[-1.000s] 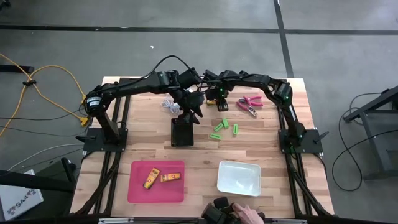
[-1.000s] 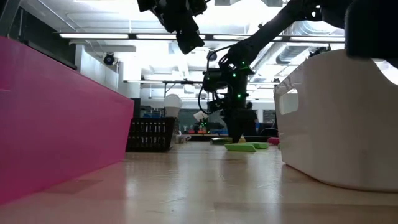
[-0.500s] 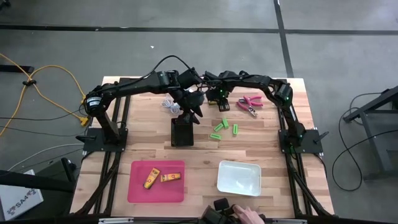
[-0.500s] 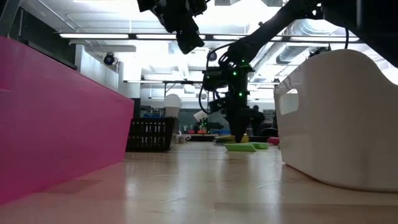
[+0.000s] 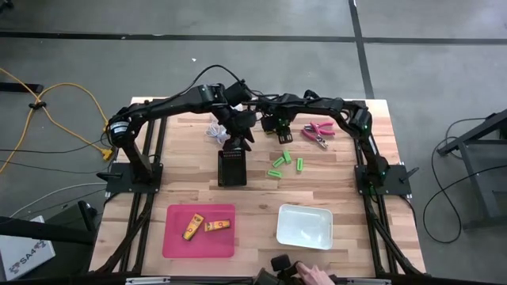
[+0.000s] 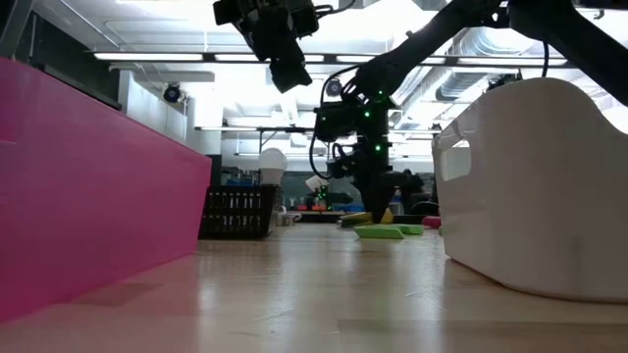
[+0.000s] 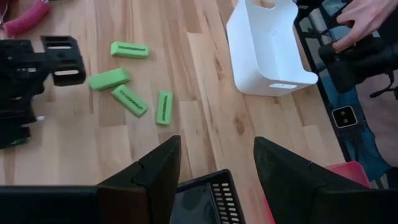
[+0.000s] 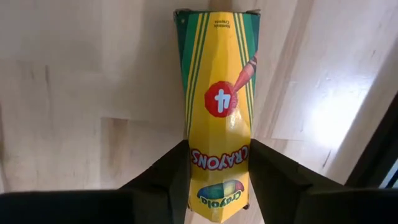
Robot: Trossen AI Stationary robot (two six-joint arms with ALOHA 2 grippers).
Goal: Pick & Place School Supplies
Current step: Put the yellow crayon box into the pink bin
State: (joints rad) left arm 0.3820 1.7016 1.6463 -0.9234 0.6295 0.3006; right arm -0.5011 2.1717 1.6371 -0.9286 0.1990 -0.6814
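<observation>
My right gripper (image 8: 219,165) is shut on a yellow crayon box (image 8: 217,81) with a green end, at the table's far middle (image 5: 279,131). Several green pieces (image 5: 283,163) lie flat on the wood nearer than it, also shown in the left wrist view (image 7: 127,93). The pink-handled tool (image 5: 318,131) lies to its right. Two more yellow-orange boxes (image 5: 204,227) lie in the pink tray (image 5: 176,237). My left gripper (image 5: 238,127) hangs open in the air above the far end of the black ribbed box (image 5: 231,166). My right gripper pinches the crayon box between its two fingers (image 8: 165,180) at its logo end (image 8: 217,155), one finger on each long side. The fingers lie along the box, pointing down at the table. Whether the box's green end (image 8: 214,18) rests on the wood, I cannot tell.
A white bin (image 5: 304,226) stands at the near right, the pink tray at the near left. A coiled white cord (image 5: 214,131) lies by the left gripper. A person's hand (image 5: 317,274) holds a dark device at the near edge. Bare wood lies between box and trays.
My left gripper has moved a little toward the table's far edge, uncovering more of the black box's top. It stays open. My right gripper has shifted slightly toward the left, still low over the table.
</observation>
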